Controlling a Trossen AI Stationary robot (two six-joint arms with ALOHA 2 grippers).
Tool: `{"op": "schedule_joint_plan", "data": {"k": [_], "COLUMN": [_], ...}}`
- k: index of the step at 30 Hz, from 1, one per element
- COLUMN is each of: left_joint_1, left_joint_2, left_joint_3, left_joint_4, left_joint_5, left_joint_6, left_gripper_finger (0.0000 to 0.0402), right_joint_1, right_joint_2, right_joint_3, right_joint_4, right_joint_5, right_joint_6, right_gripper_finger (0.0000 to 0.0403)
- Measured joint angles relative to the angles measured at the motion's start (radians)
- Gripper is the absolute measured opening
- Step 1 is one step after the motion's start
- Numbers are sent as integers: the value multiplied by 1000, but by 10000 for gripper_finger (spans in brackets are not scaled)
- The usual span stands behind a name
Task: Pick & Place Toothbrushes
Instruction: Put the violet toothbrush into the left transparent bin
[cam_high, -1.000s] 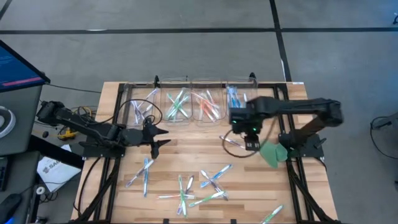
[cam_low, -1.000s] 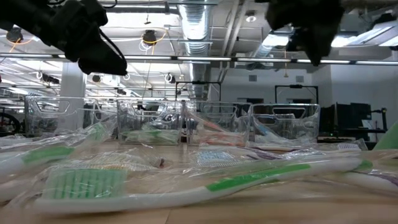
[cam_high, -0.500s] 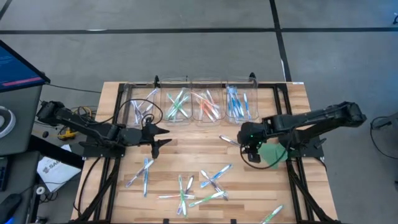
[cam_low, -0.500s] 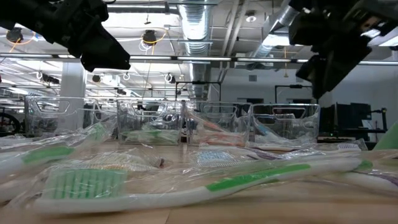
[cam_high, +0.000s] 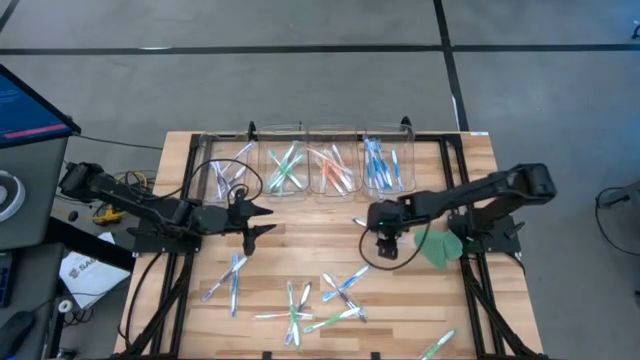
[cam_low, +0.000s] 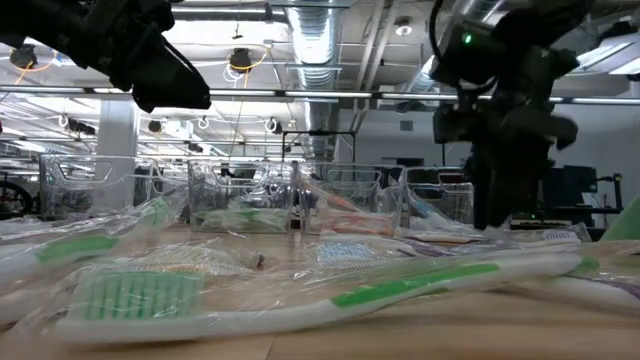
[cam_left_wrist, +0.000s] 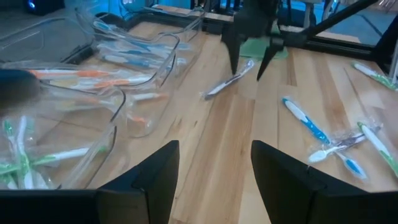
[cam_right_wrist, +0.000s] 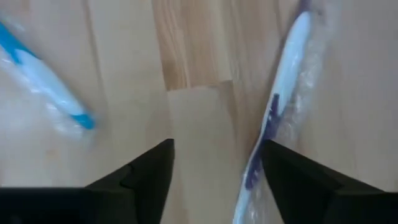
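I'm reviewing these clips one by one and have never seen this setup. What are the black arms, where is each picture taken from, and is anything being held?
These are two robot arms at a wooden table. One picture looks straight down, one sits at table height, and one camera rides on each wrist. Four clear bins at the far edge hold sorted toothbrushes; more wrapped toothbrushes lie loose on the near side. A green leaf-shaped piece lies at the right. The right gripper is low over the table, fingers open, with a purple-accented toothbrush beside one finger, not gripped. The left gripper waits open at the left, holding nothing.
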Motion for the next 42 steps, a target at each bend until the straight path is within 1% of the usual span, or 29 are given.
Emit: {"op": "schedule_joint_plan", "data": {"k": [2, 5, 7, 11, 15, 19, 22, 25, 27, 33, 38, 42], "left_joint_1": [0, 0, 0, 1, 1, 2, 2, 2, 2, 0, 0, 0], "left_joint_2": [0, 0, 3, 25, 67, 124, 170, 204, 211, 217, 217, 217], "left_joint_3": [0, 0, 0, 0, 0, 0, 1, 1, 0, 0, 0, 0], "left_joint_4": [1, 6, 7, 20, 33, 46, 69, 92, 85, 99, 100, 101], "left_joint_5": [0, 7, 13, 17, 16, 14, 13, 17, 18, 36, 37, 37], "left_joint_6": [-21, -67, -73, -74, -71, -68, -67, -65, -63, -60, -48, -46], "left_gripper_finger": [193, 193, 193, 193, 193, 193, 193, 193, 193, 193, 193, 193], "right_joint_1": [0, -1, -1, 2, 11, 25, 26, 20, 7, -38, -62, -63], "right_joint_2": [51, 119, 153, 180, 146, 59, -13, -30, -28, 84, 168, 203], "right_joint_3": [0, 7, 9, 13, 12, 23, 41, 39, 41, 42, 50, 52], "right_joint_4": [35, 88, 94, 116, 111, 76, 66, 79, 96, 128, 201, 255], "right_joint_5": [0, 7, 30, 73, 75, 103, 187, 292, 314, 316, 377, 396], "right_joint_6": [-34, -59, -63, -91, -89, -111, -149, -210, -256, -300, -352, -371], "right_gripper_finger": [257, 275, 279, 281, 281, 282, 282, 282, 282, 282, 282, 282]}}
